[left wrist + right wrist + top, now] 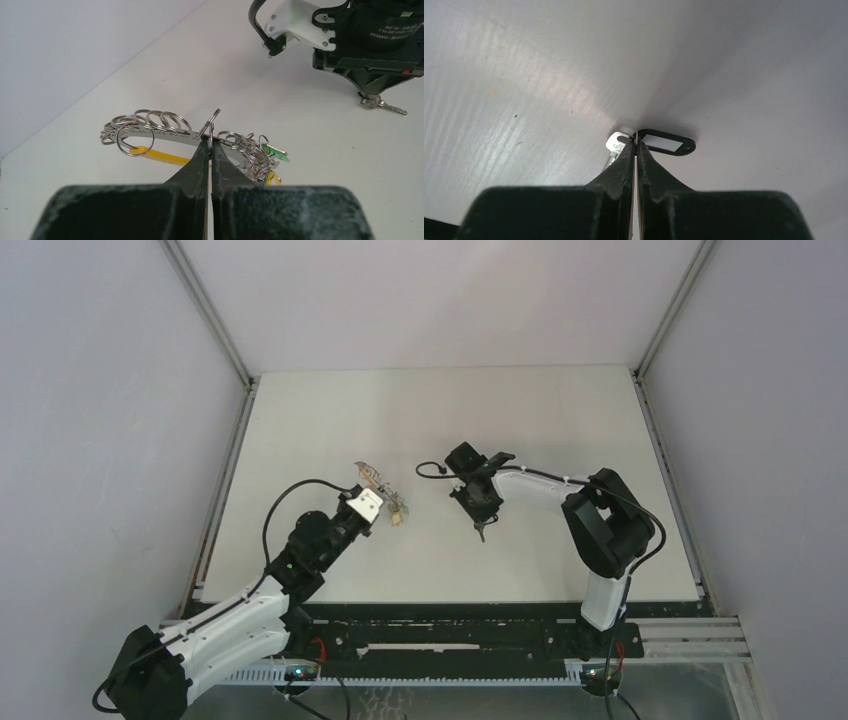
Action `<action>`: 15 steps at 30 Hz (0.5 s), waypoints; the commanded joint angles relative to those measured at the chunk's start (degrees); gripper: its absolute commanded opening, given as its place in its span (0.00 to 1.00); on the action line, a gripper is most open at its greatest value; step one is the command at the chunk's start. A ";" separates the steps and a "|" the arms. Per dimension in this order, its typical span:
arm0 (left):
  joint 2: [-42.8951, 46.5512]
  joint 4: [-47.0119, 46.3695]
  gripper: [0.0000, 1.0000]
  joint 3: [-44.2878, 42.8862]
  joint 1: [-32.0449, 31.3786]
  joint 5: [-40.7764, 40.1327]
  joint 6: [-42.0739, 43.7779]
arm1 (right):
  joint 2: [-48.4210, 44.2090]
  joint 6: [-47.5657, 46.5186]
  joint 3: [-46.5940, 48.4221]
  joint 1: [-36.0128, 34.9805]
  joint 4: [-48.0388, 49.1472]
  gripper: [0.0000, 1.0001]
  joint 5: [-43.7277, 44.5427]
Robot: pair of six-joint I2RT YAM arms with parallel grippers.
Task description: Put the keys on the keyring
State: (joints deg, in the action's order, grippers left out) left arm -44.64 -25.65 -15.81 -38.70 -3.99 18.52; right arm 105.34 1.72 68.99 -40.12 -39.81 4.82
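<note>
Grey walls (pixel 100 390) and aluminium posts box in a white table (pixel 450 410).

My right pincer (pixel 636 146) has its jaws together, tips down at the table. They are nipped where the silver head of the key (pixel 615 144) meets a black tag (pixel 666 143) with a white window. The key head sits just left of the tips and the tag just right. I take that as clamped on the key, though I cannot tell whether it is off the surface.

Off to that pincer's left, across bare table, my left pincer (pixel 210 146) is also pressed together. It pinches a small split ring (pixel 212 120) that stands up from the keyring (pixel 150 132). The silvery band and its row of small rings spread to both sides of the tips. A yellow band (pixel 160 154) runs beneath it, and a green tag (pixel 274 151) lies to the right.

As I judge it, both grasps are made and the threading is not yet begun. The next move calls for carrying the key across to the held split ring. The hole in its head must line up with the ring's end, which leaves little tolerance and some risk of the key twisting in the grip.

Room is generous. Both pincers work near the table's middle, well apart from the side rails and far edge, with nothing between them.
</note>
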 commanded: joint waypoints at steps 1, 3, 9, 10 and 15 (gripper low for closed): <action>0.24 -4.62 0.00 -0.05 0.20 2.10 -0.88 | -7.64 -6.25 -1.48 0.04 3.59 0.00 -4.18; 0.30 -4.18 0.00 -0.28 0.20 2.87 -0.89 | -9.88 -7.41 -2.27 -0.04 4.16 0.00 -6.46; 0.57 -3.45 0.00 -1.12 0.16 7.51 -1.29 | -17.52 -9.32 -6.09 -1.16 8.98 0.00 -11.69; 0.53 -3.45 0.00 -1.41 0.12 8.30 -1.25 | -18.58 -10.14 -6.62 -1.56 10.04 0.00 -11.47; -0.62 -0.74 0.00 -3.55 -0.60 12.73 0.57 | -24.84 -15.16 -10.31 -2.86 15.52 0.00 -11.31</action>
State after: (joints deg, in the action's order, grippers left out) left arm -44.71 -25.19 -15.88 -38.79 3.38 18.57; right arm 85.65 -8.23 60.93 -42.09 -31.33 -4.64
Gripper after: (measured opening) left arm 0.010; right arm 0.003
